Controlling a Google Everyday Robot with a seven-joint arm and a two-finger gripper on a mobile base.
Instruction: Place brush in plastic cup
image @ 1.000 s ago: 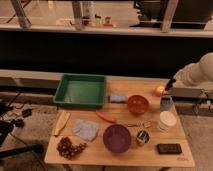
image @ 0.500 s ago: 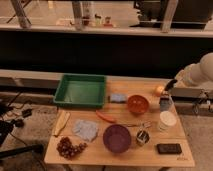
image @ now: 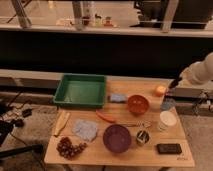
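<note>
Dark gripper (image: 174, 83), at the end of your robot's white arm (image: 202, 72): it hangs over the table's right rear, tilted down toward the left, above and just behind the pale blue end of the thing that hangs from it. It is shut, but you cannot tell what it has hold of.

Slim dark brush: it cannot be told apart from the dark tip of the gripper, so you cannot tell whether it is held there.

Pale blue thing: hanging from the gripper near the right edge of the light wooden table (image: 97, 155), between a small orange round object (image: 160, 90) behind it and a wider white round tub (image: 167, 120) in front.

Left of the pale blue thing you have:
- an orange bowl (image: 137, 103)
- a blue sponge-like block (image: 117, 97)
- a green rectangular plastic tray (image: 81, 90)

Nearer the front you have:
- a small shiny metal cup (image: 143, 136)
- a purple bowl (image: 117, 138)
- a thin metal utensil (image: 135, 124)
- an orange-red carrot-shaped piece (image: 106, 117)
- a crumpled pale blue cloth (image: 86, 129)
- a bunch of dark grapes (image: 67, 147)
- a pale yellow elongated item (image: 61, 122)
- a flat black rectangular device (image: 169, 148), at the front right corner
</note>
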